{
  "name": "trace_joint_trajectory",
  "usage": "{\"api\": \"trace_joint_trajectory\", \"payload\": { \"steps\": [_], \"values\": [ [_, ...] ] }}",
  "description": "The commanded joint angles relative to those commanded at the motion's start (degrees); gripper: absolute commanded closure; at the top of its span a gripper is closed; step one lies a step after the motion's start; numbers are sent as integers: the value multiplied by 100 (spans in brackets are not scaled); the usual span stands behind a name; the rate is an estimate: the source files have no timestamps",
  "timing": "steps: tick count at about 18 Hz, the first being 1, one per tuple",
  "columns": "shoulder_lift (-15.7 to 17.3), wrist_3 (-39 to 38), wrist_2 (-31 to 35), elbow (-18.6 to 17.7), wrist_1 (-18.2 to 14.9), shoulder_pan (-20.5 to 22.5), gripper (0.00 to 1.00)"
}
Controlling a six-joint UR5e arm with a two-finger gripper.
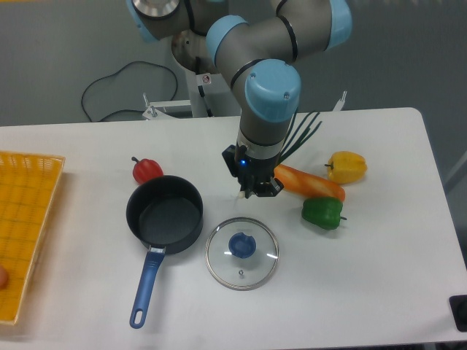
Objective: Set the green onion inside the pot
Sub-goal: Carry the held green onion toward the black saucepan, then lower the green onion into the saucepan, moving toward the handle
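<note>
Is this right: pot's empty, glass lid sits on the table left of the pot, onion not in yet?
One error: the glass lid lies on the table to the right of the pot, slightly nearer the camera, not left. The fixed camera shows it. The pot is empty, and the green onion is not in it yet.
</note>
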Motion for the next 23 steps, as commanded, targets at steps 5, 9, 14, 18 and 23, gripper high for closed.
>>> {"api": "trace_joint_trajectory", "payload": {
  "steps": [5,9,14,18,23],
  "values": [
    [149,-264,-131,-9,-53,-114,97],
    [228,-633,-465,-9,-62,-149,97],
    [246,-1081,-914,18,-26,-211,97],
    [299,-1309,-949,62,-9,-404,97],
    [246,-2152,-1274,202,517,-588,97]
  ]
}}
